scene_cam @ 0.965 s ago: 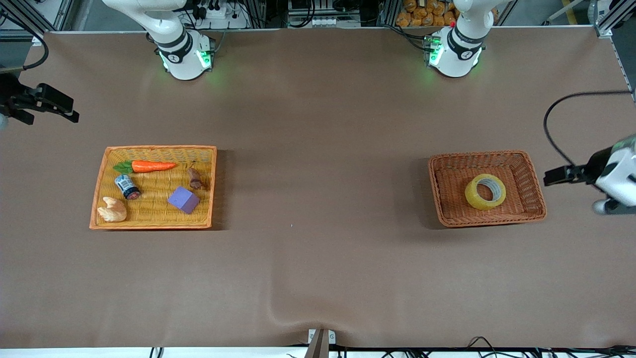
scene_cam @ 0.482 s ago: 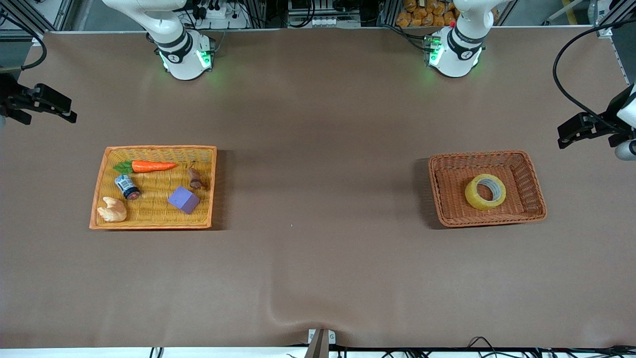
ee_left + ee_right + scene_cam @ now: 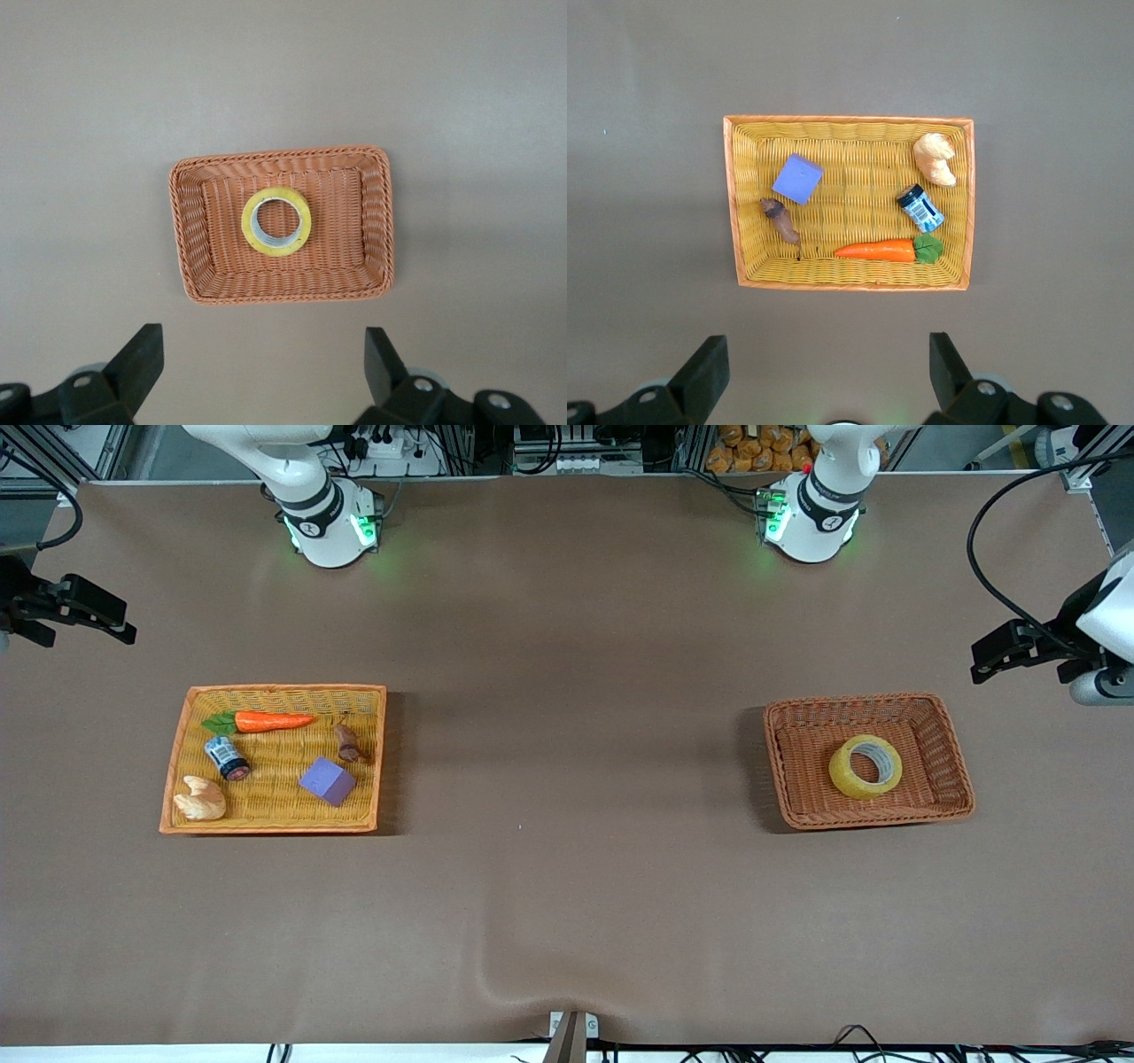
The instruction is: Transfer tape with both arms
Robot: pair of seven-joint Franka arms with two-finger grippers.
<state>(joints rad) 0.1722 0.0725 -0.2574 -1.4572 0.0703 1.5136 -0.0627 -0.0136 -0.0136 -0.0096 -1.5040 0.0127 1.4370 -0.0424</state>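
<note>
The yellow tape roll (image 3: 866, 767) lies flat inside a brown wicker basket (image 3: 930, 815) toward the left arm's end of the table. It also shows in the left wrist view (image 3: 276, 221), in the middle of that basket (image 3: 283, 292). My left gripper (image 3: 1010, 654) hangs high over bare table beside the basket, at the table's edge. It is open and empty in the left wrist view (image 3: 263, 359). My right gripper (image 3: 84, 609) hangs over the right arm's end of the table, open and empty (image 3: 828, 363).
An orange-yellow wicker tray (image 3: 275, 825) toward the right arm's end holds a carrot (image 3: 266, 721), a purple cube (image 3: 327, 781), a small can (image 3: 227, 757), a pastry-like piece (image 3: 201, 799) and a brown piece (image 3: 346, 743). A brown cloth covers the table between the baskets.
My left gripper has risen from beside the brown basket and moved toward the robots' side of the table. The tape and the right gripper have stayed almost still.
</note>
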